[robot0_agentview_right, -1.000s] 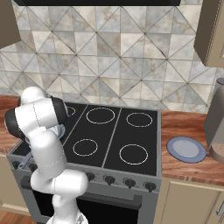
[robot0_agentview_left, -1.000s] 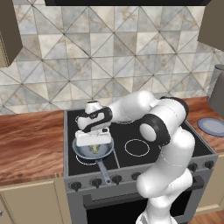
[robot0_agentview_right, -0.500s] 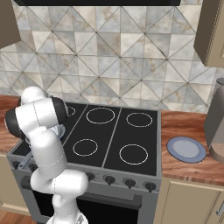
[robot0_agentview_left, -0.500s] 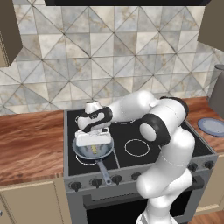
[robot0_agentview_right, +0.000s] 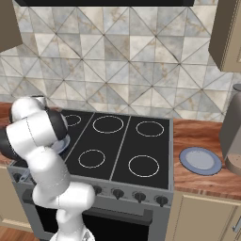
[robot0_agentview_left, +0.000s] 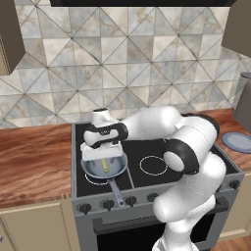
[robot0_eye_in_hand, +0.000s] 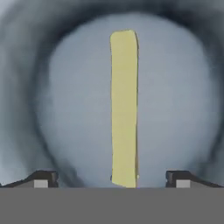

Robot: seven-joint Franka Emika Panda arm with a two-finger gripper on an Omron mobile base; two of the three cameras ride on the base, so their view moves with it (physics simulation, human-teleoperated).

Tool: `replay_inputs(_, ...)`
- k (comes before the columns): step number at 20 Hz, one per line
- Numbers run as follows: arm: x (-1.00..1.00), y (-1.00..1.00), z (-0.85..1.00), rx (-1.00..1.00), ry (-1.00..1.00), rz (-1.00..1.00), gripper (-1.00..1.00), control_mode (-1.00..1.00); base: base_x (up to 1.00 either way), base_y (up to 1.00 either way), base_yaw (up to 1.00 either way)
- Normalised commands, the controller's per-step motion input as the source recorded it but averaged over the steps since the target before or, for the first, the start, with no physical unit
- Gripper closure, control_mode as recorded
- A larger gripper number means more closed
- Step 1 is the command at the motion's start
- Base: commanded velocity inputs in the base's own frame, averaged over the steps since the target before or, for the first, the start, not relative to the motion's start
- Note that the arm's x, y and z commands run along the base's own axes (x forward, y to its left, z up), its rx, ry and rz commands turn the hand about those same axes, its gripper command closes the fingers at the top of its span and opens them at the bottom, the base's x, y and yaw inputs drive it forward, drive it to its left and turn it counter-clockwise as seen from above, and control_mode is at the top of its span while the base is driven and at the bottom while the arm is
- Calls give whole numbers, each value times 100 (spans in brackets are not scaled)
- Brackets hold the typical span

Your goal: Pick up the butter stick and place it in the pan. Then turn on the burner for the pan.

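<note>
The grey-blue pan point(robot0_agentview_left: 89, 170) sits on the front-left burner point(robot0_agentview_left: 94, 182) of the black stove, its long handle point(robot0_agentview_left: 116, 192) pointing toward the stove's front. The pale-yellow butter stick point(robot0_agentview_left: 104, 165) lies flat on the pan's floor. My gripper point(robot0_agentview_left: 102, 159) hangs just above it, pointing down into the bowl. In the hand view the butter stick point(robot0_eye_in_hand: 124, 109) runs lengthwise across the pan point(robot0_eye_in_hand: 175, 100). My gripper point(robot0_eye_in_hand: 112, 177) is open, with the fingertips point(robot0_eye_in_hand: 41, 178) far to either side of the stick and not touching it. In the right base view the arm hides most of the pan point(robot0_agentview_right: 64, 143).
A row of knobs point(robot0_agentview_left: 105, 204) runs along the stove front below the pan. Other burner rings point(robot0_agentview_left: 153, 165) lie to the right. A flat blue-grey plate point(robot0_agentview_left: 238, 141) and a tall grey appliance point(robot0_agentview_left: 243, 100) stand on the wooden counter at the right.
The fingers have spread apart and let go of the butter stick, which now rests in the pan. The arm has stayed over the pan.
</note>
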Motion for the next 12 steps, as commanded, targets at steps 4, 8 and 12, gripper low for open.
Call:
replay_inputs(4, -46, 2, 33, 0, -28, 0, -100, -100, 0, 0, 0)
replay_inputs(8, -48, 0, 23, 4, -32, 0, -100, -100, 0, 0, 0)
replay_inputs(12, -50, 9, 18, 6, -32, 0, -100, -100, 0, 0, 0)
